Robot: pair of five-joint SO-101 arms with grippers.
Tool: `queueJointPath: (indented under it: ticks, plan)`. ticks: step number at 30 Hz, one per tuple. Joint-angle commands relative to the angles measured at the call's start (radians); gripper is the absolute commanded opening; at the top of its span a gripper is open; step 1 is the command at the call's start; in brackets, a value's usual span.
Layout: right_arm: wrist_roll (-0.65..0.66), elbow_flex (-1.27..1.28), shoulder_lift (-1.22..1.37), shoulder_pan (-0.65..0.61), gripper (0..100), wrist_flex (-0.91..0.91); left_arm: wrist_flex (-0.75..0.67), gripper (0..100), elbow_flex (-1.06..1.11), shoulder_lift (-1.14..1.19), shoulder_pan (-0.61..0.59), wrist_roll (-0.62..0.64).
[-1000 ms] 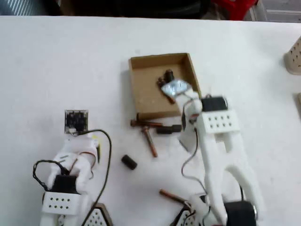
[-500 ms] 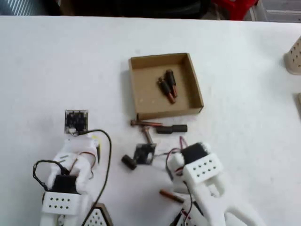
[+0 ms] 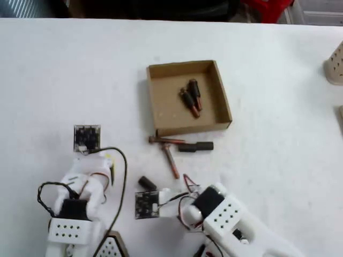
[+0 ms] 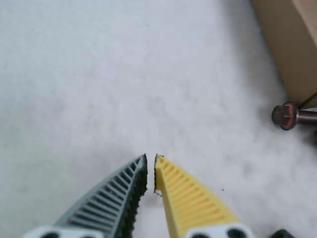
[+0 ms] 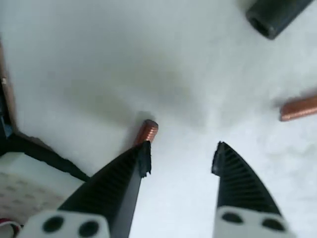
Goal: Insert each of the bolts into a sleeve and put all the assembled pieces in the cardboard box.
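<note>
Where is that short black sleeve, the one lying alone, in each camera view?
High view: the short black sleeve lies on the table between the cardboard box and the right arm.
Right wrist view: the short black sleeve sits at the frame edge, beyond the open fingers.
Left wrist view: a dark sliver beside the yellow finger may be it; I cannot tell.
Shared landmark: the slanted copper bolt, its tip lying near the sleeve.

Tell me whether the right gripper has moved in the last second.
Yes. The right gripper left the box and came toward the near edge of the table, now near a loose sleeve.
</note>
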Motion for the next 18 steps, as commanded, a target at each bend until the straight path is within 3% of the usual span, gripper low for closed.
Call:
queueJointPath:
  ticks: [1,7,14,18]
  plan:
    - [-0.055,-0.005,-0.047,-0.079,12.8,0.008,-0.058,7,-0.005,-0.012,-0.004,-0.011]
    - [-0.055,0.020,-0.022,-0.127,11.4,-0.021,-0.064,7,-0.005,-0.012,-0.007,-0.011]
    - [-0.157,0.057,0.119,-0.082,18.8,-0.130,-0.063,7,-0.005,-0.012,-0.007,-0.011]
    - [-0.152,0.048,0.179,-0.054,16.9,-0.151,-0.063,7,-0.005,-0.012,-0.007,-0.011]
